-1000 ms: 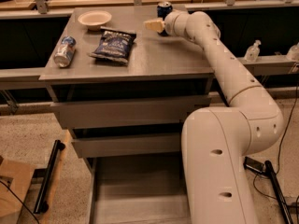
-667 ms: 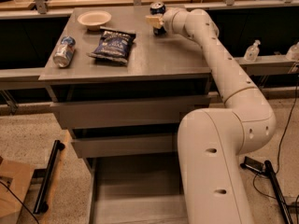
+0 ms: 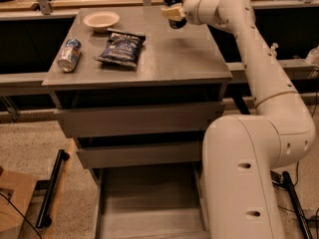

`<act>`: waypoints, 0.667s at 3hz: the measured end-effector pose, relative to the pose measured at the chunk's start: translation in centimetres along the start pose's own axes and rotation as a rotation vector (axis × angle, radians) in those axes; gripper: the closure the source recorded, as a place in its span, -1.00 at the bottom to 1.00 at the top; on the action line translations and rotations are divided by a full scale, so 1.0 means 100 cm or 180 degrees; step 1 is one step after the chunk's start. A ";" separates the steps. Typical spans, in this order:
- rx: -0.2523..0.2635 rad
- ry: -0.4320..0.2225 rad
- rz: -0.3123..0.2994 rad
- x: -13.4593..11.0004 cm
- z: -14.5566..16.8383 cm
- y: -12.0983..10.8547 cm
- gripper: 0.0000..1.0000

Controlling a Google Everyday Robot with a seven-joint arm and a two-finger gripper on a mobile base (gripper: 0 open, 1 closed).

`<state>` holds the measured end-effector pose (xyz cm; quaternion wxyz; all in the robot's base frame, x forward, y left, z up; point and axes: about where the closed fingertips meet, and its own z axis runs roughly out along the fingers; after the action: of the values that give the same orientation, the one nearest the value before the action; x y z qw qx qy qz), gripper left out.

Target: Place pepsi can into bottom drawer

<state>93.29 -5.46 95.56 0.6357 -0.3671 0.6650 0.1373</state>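
The pepsi can [image 3: 174,4], dark blue with a silver top, is held upright in my gripper [image 3: 172,14] above the back right part of the grey cabinet top [image 3: 184,59]. The gripper is shut on the can, and the can hangs clear of the surface. The bottom drawer [image 3: 149,203] is pulled open at the foot of the cabinet, a wide shallow grey tray. My white arm covers its right side.
A dark blue chip bag [image 3: 121,48], a silver and light-blue can [image 3: 69,55] lying on its side and a pale bowl [image 3: 101,20] sit on the cabinet top. Two shut drawers [image 3: 134,121] are above the open one. A black bar [image 3: 54,185] and cardboard [image 3: 12,200] lie on the floor at left.
The gripper has closed on the pepsi can and lifted it off the cabinet top, moving it slightly right.
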 end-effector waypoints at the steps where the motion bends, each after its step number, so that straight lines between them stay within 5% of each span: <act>1: -0.0507 0.0303 -0.0164 -0.023 -0.087 0.024 1.00; 2: -0.0703 0.0538 -0.0078 -0.031 -0.162 0.043 1.00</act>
<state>78.13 -12.05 99.80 0.5348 -0.4532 0.6925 0.1703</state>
